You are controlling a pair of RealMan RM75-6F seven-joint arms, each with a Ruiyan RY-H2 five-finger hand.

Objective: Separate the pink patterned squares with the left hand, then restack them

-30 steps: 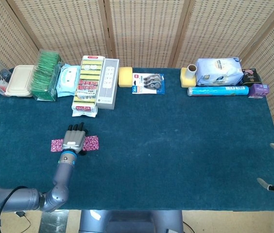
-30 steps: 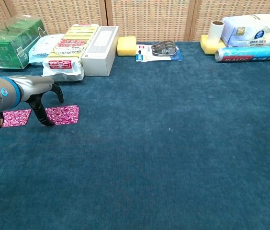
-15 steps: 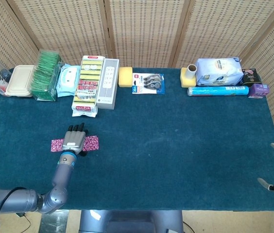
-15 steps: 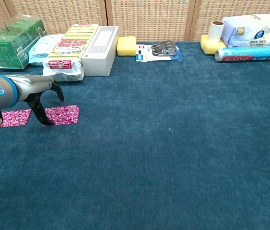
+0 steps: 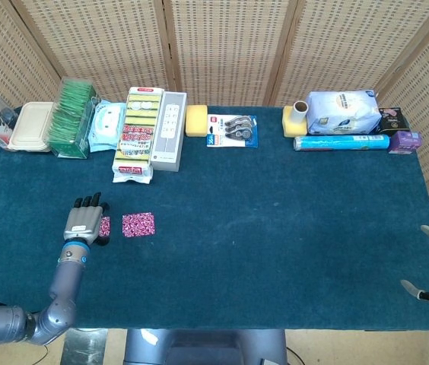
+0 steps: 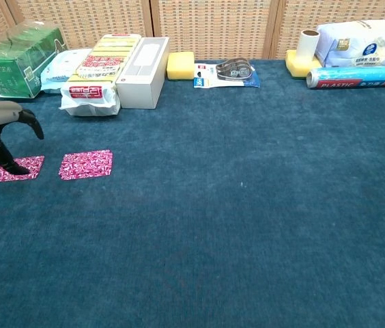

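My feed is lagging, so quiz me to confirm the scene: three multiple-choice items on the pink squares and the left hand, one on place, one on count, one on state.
1. Where is the robot's left hand?
A. over the left pink patterned square
B. over the white box
C. off the table

2. How many pink patterned squares lie on the dark blue felt tabletop?
A. one
B. two
C. four

3. How do the squares lie?
A. stacked
B. overlapping
C. side by side with a gap

Answers:
1 A: in the chest view a fingertip comes down onto the left square.
2 B: the left square and the right pink patterned square both show.
3 C: blue felt shows between them.
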